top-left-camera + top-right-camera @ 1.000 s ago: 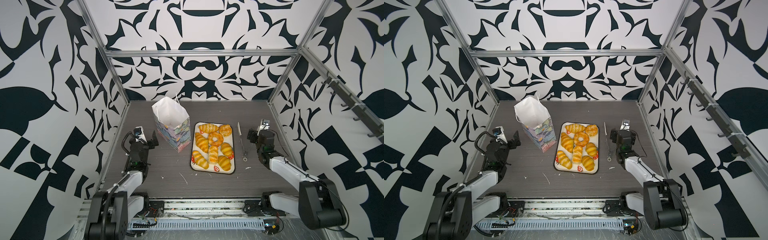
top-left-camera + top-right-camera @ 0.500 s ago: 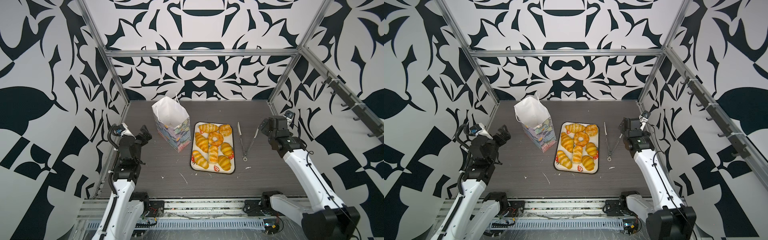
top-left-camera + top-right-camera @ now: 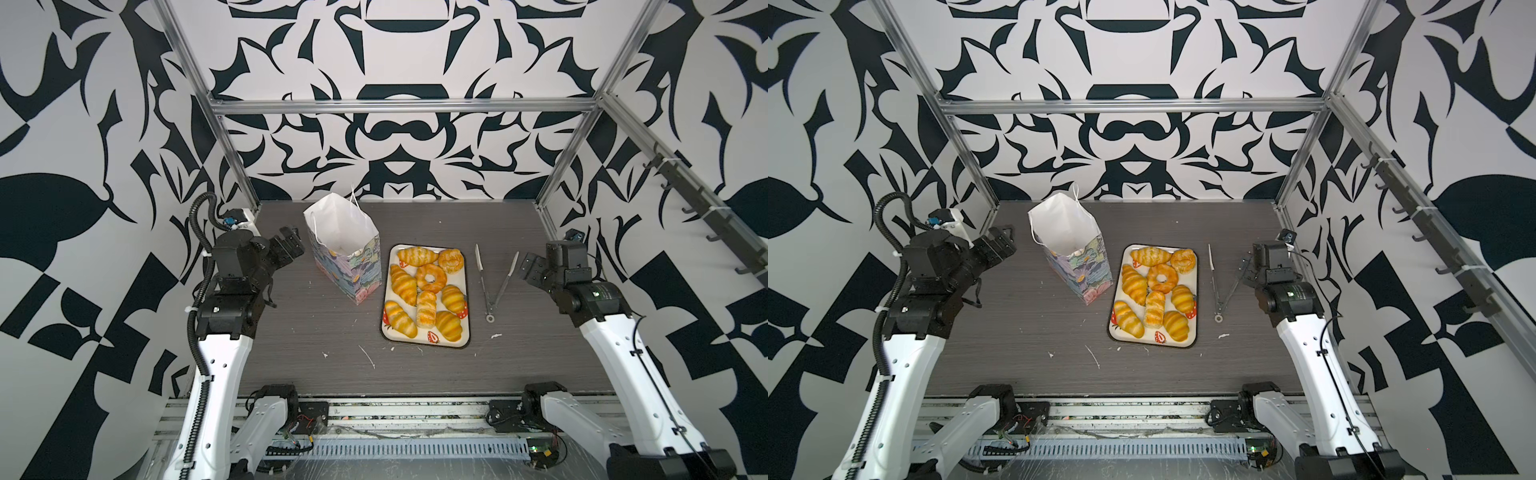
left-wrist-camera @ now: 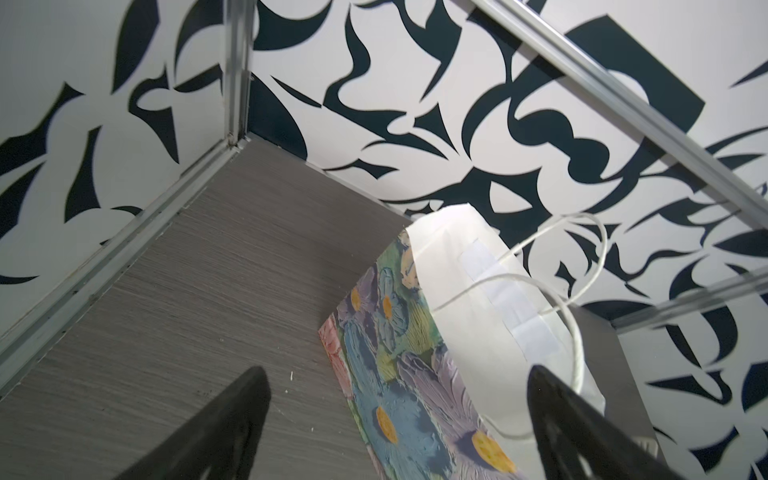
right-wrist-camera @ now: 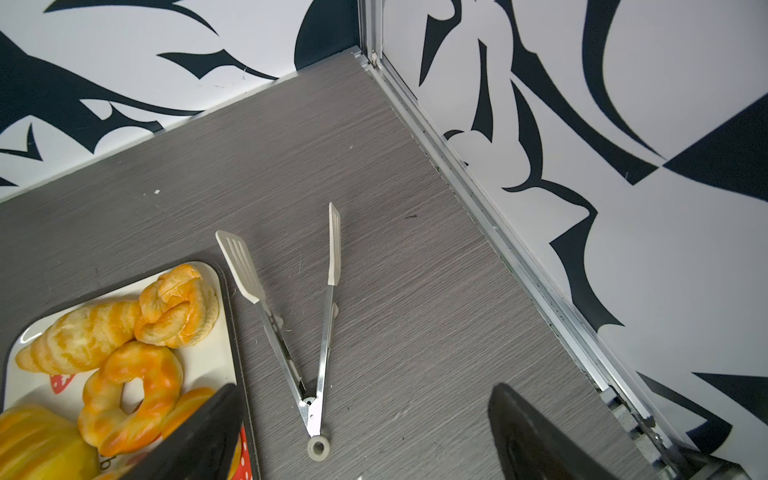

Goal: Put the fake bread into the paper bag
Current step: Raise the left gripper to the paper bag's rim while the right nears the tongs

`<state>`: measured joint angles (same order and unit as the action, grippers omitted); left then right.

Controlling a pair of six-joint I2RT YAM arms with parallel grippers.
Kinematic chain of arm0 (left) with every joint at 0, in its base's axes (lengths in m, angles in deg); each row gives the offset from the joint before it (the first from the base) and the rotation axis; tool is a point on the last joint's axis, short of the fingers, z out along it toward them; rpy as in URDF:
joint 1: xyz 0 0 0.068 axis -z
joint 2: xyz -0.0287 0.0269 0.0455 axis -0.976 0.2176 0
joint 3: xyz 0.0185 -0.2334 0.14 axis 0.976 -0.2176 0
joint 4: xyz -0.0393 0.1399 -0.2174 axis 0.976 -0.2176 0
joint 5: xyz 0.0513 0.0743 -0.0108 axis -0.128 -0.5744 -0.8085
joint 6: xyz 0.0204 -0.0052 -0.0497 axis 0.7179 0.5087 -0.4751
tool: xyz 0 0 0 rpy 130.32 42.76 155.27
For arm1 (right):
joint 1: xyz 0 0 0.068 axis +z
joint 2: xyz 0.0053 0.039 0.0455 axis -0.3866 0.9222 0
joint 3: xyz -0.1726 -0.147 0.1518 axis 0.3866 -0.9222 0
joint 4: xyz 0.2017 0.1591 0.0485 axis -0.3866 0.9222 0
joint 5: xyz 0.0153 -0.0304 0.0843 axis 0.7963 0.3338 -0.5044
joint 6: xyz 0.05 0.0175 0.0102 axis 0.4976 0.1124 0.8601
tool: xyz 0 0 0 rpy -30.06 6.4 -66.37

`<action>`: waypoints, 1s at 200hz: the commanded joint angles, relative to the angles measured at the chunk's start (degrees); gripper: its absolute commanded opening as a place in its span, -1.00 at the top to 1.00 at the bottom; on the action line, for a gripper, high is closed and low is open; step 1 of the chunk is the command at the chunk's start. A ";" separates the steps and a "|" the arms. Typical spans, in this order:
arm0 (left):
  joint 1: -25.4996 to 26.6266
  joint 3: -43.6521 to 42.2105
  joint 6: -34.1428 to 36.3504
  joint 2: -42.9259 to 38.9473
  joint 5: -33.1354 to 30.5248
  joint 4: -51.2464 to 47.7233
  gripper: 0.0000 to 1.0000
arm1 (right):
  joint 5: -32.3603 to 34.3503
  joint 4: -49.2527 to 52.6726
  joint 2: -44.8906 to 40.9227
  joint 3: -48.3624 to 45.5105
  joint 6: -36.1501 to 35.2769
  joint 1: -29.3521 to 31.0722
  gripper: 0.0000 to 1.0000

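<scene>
The left gripper (image 3: 292, 243) hangs above the table with its black, wedge-shaped fingers (image 4: 245, 399) spread wide and nothing between them. Just ahead of it, apart from it, stands the paper bag (image 3: 345, 259). The bag is upright and rectangular, with plain white paper inside and a thick brushy print of blue, purple and green flowers outside. Its thin white cord handles (image 4: 573, 332) loop loosely over the open mouth. Beyond the bag from this gripper lies the fake bread (image 3: 403, 282), all of it on a cream rectangular tray (image 3: 419, 337) with rounded corners and red strawberries. The pieces are glossy golden rolls with brown streaks, mostly croissant shapes, packed close.

The right gripper (image 3: 530, 268) also stands open and empty, its dark fingers (image 5: 523, 424) well apart. Directly before it lie metal tongs (image 5: 324, 345), splayed in a V, with slim shiny arms, pale slotted paddle tips and a small ring at the hinge. Past the tongs is the tray's near edge, where a ring doughnut (image 5: 129, 390) and a knotted swirl bun (image 5: 178, 307) show.

The table (image 3: 316, 332) is grey with a fine wood grain, flecked with small white scraps (image 3: 368, 357).
</scene>
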<state>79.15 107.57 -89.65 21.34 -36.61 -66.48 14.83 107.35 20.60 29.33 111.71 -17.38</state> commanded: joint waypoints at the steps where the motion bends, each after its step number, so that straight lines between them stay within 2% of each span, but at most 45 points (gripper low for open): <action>1: -0.22 2.88 1.86 1.86 6.85 -6.03 -0.98 | -2.41 3.98 0.15 3.60 -2.16 0.26 -0.88; 58: -1.58 2.72 -0.09 4.88 12.82 -7.56 -1.00 | -4.17 5.22 2.04 3.39 -3.56 0.27 -0.78; 80: -1.88 0.62 -0.99 4.91 13.60 -5.58 -0.94 | -5.30 4.67 2.63 2.48 -3.47 0.27 -0.76; 156: -7.11 -4.84 -8.66 9.40 27.47 4.59 -0.78 | -7.44 4.26 4.41 0.52 -3.82 0.33 -0.68; 200: -7.60 -4.31 -9.40 10.98 28.83 6.13 -0.72 | -8.32 4.12 5.03 0.29 -3.59 0.55 -0.65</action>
<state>71.81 102.72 -97.49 31.98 -10.80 -62.87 7.10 111.92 25.39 29.63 108.32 -17.25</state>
